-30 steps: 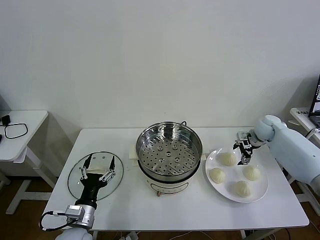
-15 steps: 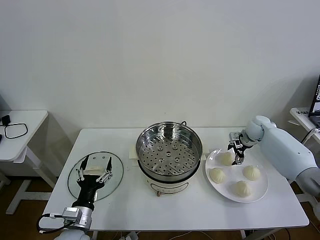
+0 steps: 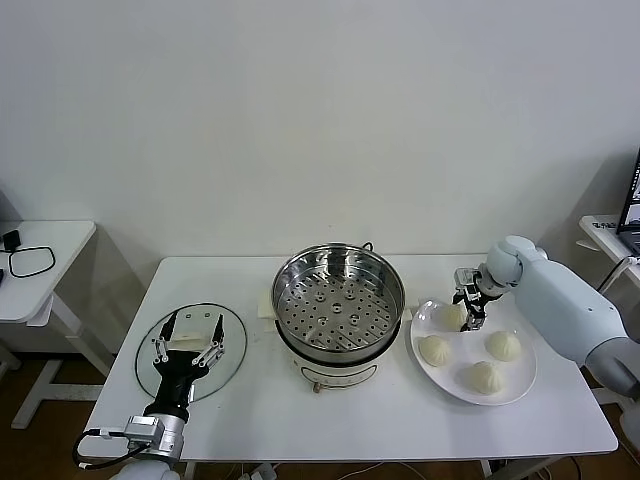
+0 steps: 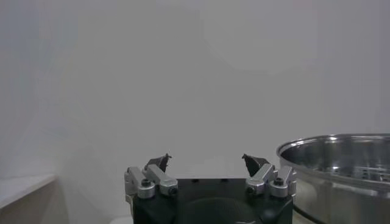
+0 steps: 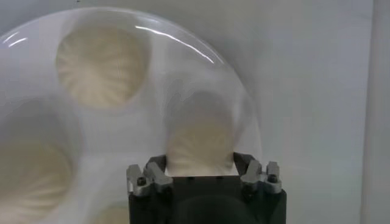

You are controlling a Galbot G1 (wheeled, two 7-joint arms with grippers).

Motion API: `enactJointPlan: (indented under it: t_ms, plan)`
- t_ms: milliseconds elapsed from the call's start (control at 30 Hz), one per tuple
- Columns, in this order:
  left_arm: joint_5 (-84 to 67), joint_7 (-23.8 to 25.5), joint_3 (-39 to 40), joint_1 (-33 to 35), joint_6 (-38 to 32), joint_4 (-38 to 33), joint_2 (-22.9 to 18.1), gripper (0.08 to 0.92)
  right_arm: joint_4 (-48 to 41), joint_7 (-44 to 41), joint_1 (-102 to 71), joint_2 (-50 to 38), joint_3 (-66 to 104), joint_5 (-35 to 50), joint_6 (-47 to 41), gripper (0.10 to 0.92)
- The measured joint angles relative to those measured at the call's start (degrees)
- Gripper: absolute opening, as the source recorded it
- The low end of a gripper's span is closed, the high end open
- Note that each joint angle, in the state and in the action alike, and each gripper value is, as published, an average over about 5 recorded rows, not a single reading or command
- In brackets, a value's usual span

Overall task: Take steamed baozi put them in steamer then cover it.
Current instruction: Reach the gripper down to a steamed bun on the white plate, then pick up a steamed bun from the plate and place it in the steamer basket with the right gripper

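R gripper (image 5: 206,173) has its jaws either side of one baozi (image 5: 201,145), the bun at the back of the plate (image 3: 523,382). Wrist view shows the fingers (image 5: 153,168) flanking the bun's sides; whether they're already pinching can't be told, and the bun isn't lifted yet. Vs a sec ago the R gripper (image 3: 466,308) has come in from the plate's far rim and dropped over that bun, jaws narrowing, so the first pick looks to be under way.

The other three baozi sit on the plate, untouched. Steamer pan is empty, so no buns transferred so far.

L gripper (image 3: 187,345) hovers over the glass lid (image 3: 230,368) on the table's L side, jaws spread wide, holding nothing; it has edged slightly over the lid since, prob. waiting for the cover step.

Next, likely: finish the squeeze gently, since the dough looks soft, then lift and carry to the steamer.
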Motion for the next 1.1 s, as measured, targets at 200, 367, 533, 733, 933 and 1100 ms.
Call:
enactJointPlan:
  t_ms: [200,367,533,733,933,1100]
  plan:
    - [0.01,-0.04,-0.1,0.07,-0.05,-0.17,-0.01,0.823,2.8,-0.53,1.26,-1.94,-1.62,2.47,0.0,0.729]
    - [0.01,-0.04,-0.44,0.22,-0.08,-0.21,0.27,0.823,8.15,-1.49,4.52,-5.76,-5.21,7.04,0.9,0.729]
    - [0.01,-0.03,-0.26,0.21,0.06,-0.55,0.55,0.823,15.3,-2.82,11.54,-9.62,-11.47,11.68,4.75,0.729]
    - [0.01,-0.03,0.12,0.17,0.26,-0.86,0.79,0.823,23.67,-4.38,23.35,-11.21,-20.83,14.39,12.74,0.729]
    - [-0.03,0.0,-0.36,0.21,0.42,-1.24,1.02,0.823,28.4,-4.95,34.39,-8.97,-29.33,15.92,20.31,0.729]
    - [-0.21,0.24,-1.0,0.11,0.39,-0.96,1.31,0.823,29.46,-4.46,39.58,-4.39,-34.54,16.1,25.67,0.729]
